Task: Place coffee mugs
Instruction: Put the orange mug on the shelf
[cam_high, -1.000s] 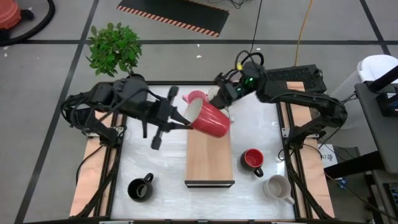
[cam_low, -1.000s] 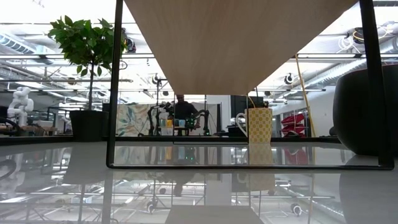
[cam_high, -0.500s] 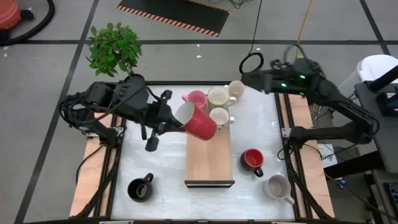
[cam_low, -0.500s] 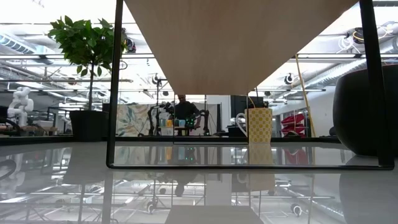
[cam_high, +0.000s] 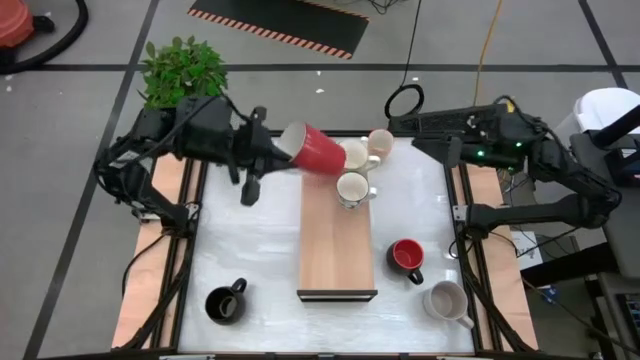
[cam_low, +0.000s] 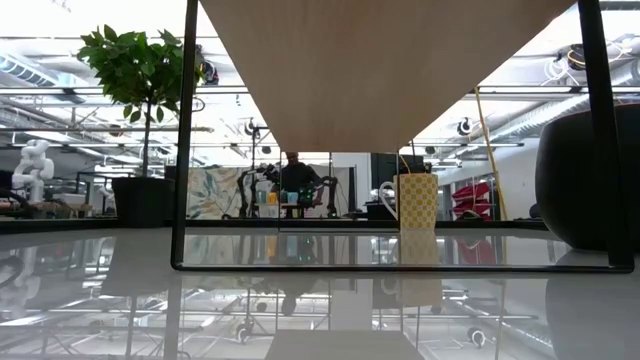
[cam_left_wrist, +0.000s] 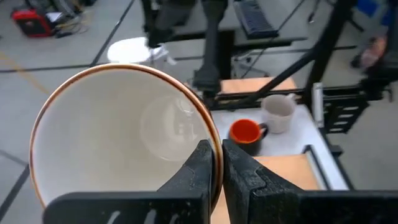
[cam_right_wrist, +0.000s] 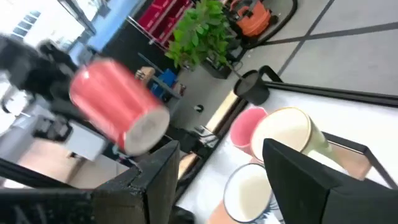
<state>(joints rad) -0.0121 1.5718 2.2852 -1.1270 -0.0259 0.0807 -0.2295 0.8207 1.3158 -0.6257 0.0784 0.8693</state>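
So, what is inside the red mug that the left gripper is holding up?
Nothing shows inside the red mug: the left wrist view sees a bare cream interior down to the bottom. The left gripper has its jaws pinched on the rim, and they cover a small strip of the inner wall.

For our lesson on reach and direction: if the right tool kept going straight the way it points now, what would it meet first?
Probably the tall cream ceramic mug standing on the shelf near the table's back edge, with the pink mug just beyond it. The right tool stands open, facing them; depth is uncertain.
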